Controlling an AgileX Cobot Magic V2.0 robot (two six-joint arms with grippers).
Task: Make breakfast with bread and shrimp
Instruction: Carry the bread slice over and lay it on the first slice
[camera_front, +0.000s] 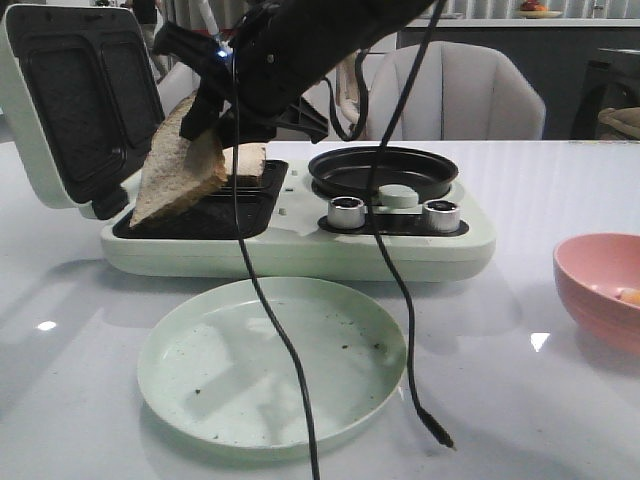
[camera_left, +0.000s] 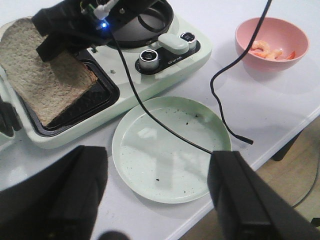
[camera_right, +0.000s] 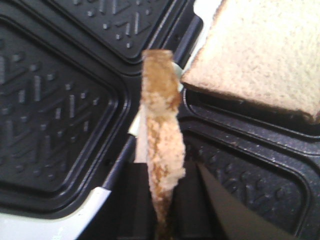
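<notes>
Our right gripper (camera_front: 205, 118) is clamped on the top edge of one bread slice (camera_front: 180, 175), which hangs tilted with its lower corner down at the dark grill plate of the sandwich maker (camera_front: 300, 250). Our left gripper (camera_left: 160, 195) hangs spread wide over the near edge of the green plate (camera_left: 172, 150), holding nothing.

The risks, as we judge them: the pinch sits right at the crust, so soft bread could tear or slip out. The slice leans toward the maker's near rim — let go at this angle and it may flop half over the rim instead of lying flat in its cavity. It could also land on the second slice (camera_front: 245, 160), which already lies flat in the far cavity. A loose black cable (camera_front: 270, 330) trails from the arm across the plate and could drag on something.

The held slice is pale beige with a darker brown crust; in the right wrist view we see it edge-on, crumb rough and slightly ragged — it looks light and easily bent. The shrimp (camera_left: 265, 50) sit in the pink bowl (camera_left: 272, 27), well apart from the maker, untouched.
</notes>
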